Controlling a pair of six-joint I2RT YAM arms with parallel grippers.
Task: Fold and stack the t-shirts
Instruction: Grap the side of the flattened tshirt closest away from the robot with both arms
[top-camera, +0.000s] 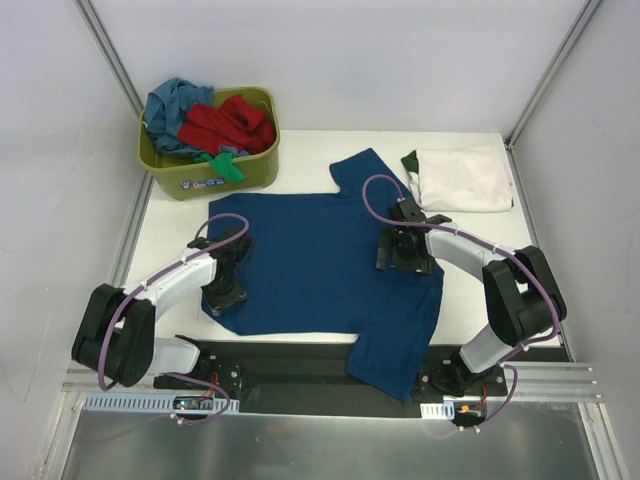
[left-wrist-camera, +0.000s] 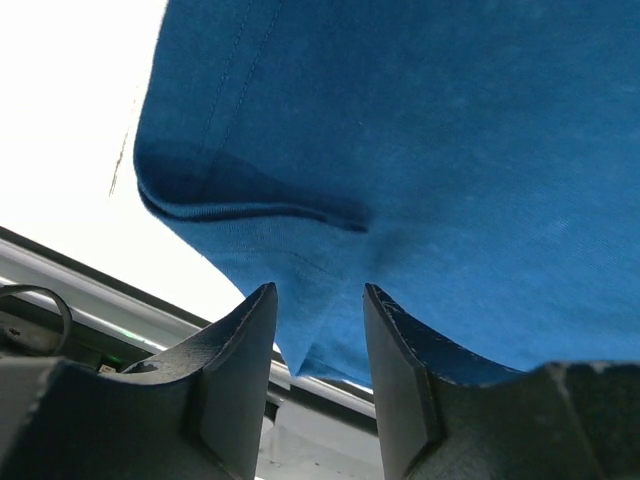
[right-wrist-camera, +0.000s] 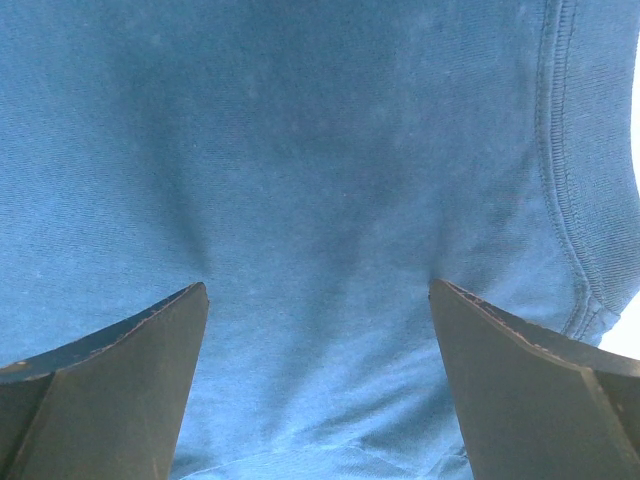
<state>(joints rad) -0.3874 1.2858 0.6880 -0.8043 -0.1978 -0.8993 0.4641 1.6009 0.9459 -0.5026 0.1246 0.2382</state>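
A dark navy blue t-shirt (top-camera: 320, 260) lies spread flat, plain side up, across the middle of the table; one sleeve hangs over the near edge. My left gripper (top-camera: 226, 296) is at its near left corner. In the left wrist view the gripper (left-wrist-camera: 320, 292) is open, with the shirt's corner (left-wrist-camera: 420, 180) lying between the fingers, not pinched. My right gripper (top-camera: 400, 260) stands on the shirt's right part, near the collar. In the right wrist view it (right-wrist-camera: 320, 288) is wide open, tips down on the cloth (right-wrist-camera: 320, 150). A folded white t-shirt (top-camera: 462, 178) lies at the back right on a dark green one (top-camera: 410, 160).
An olive-green tub (top-camera: 215, 178) at the back left holds crumpled teal (top-camera: 170, 105), red (top-camera: 225, 122) and green (top-camera: 225, 165) t-shirts. The table's near edge with a metal rail (top-camera: 300, 355) runs just below the shirt. White walls enclose the table.
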